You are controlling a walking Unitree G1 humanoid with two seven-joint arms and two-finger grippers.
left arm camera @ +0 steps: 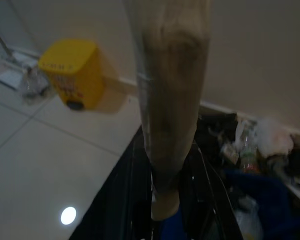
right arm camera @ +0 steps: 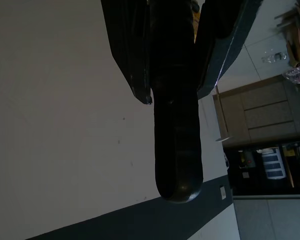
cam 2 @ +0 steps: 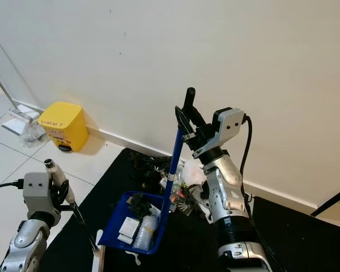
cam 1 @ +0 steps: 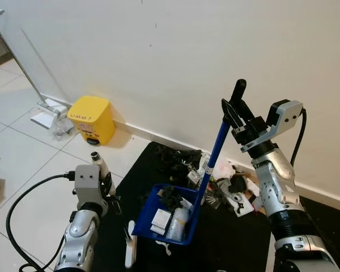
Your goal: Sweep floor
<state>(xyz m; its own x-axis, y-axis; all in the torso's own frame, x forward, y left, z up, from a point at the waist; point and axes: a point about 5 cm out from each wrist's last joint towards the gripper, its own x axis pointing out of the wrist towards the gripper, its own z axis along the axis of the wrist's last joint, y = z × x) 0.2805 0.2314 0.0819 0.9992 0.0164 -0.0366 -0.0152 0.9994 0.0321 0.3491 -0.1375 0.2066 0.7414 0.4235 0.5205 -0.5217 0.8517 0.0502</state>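
Observation:
A blue dustpan stands on the black mat with white packets and dark scraps inside it. Its blue handle rises to a black grip, and my right gripper is shut on that grip just below its tip, close to the wall. More litter is piled on the mat against the wall behind the pan. At the lower left, my left gripper is shut on a pale broom handle. The thin broom stick runs down to a white head beside the pan.
A yellow box sits on the tiled floor by the skirting at left. A metal stand base with a crumpled clear bag lies further left. A black cable loops from my left arm. The white wall is close ahead.

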